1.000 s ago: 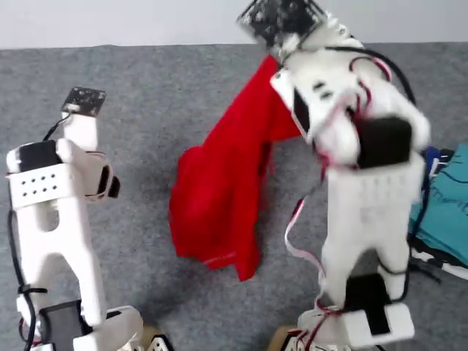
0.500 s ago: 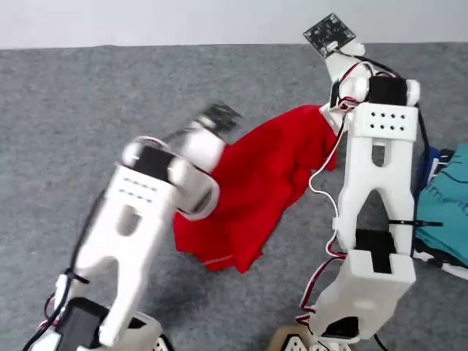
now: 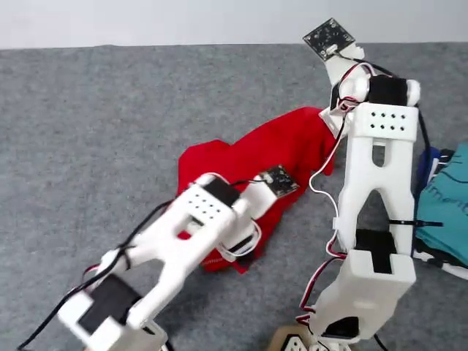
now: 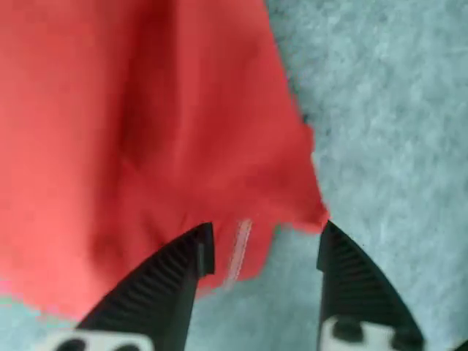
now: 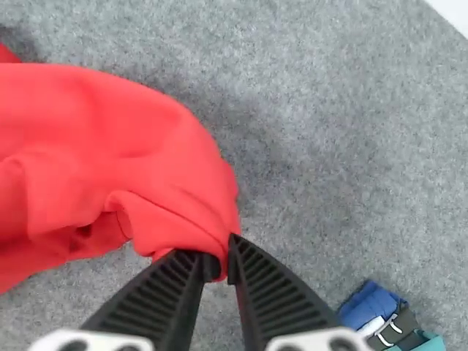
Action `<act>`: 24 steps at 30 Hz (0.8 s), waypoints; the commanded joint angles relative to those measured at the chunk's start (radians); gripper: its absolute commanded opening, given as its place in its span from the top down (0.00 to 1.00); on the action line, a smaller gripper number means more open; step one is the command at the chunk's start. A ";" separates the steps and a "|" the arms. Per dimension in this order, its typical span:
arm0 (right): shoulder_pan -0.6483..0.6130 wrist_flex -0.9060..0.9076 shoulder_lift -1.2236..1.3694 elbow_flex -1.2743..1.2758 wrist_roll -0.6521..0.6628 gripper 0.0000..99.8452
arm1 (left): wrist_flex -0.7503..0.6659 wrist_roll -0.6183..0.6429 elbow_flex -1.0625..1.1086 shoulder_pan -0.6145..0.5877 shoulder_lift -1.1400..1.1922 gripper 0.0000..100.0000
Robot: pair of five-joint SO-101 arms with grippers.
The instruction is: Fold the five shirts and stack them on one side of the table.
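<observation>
- The right gripper [image 5: 221,256] is clenched on a fold of the red shirt [image 5: 95,146]. The cloth is pinched between the two black jaws, which stand almost together.
- From that pinch the shirt is spread away from the right gripper, bunched into soft ridges over the grey felt table cover [image 5: 344,110].
- In the high view the right arm [image 3: 380,168] is seen stretched up the table from its base. Its wrist is bent down at the far end, above the shirt's upper right corner.
- A blue garment [image 5: 369,307] with a dark strap is seen just beside the right gripper, on the side away from the red cloth. It is close to the gripper but is not touched by it.
- The left gripper [image 4: 265,241] is released, with its jaws set wide apart. A hemmed edge of the red shirt, with a pale line of stitching, lies in the gap between them.
- Whether the cloth is touched by the left jaws cannot be told. Most of the shirt lies ahead of this gripper and to one side, with bare grey felt on the other side.
- The left arm [image 3: 197,227] is laid low and slanted across the table from its base. Its wrist rests over the lower middle of the shirt.
- The shirt is spanned by the two grippers, one at its upper corner and one at its lower hem.
- A teal shirt [image 3: 446,197] lies crumpled beyond the right arm, well apart from both grippers.
</observation>
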 commanded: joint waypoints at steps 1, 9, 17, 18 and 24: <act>-0.008 0.002 -0.008 -0.005 0.008 0.99 | -0.021 0.037 -0.091 0.031 0.077 0.76; -0.004 0.002 -0.008 -0.005 0.008 0.99 | -0.025 0.058 -0.186 0.051 0.219 0.76; -0.007 -0.004 -0.007 -0.005 0.008 0.99 | -0.023 0.061 -0.229 0.029 0.279 0.80; -0.007 -0.004 -0.007 -0.005 0.008 0.99 | -0.023 0.057 -0.231 0.025 0.279 0.82; -0.004 -0.004 -0.005 -0.005 0.008 0.99 | 0.023 0.026 -0.268 0.012 0.278 0.90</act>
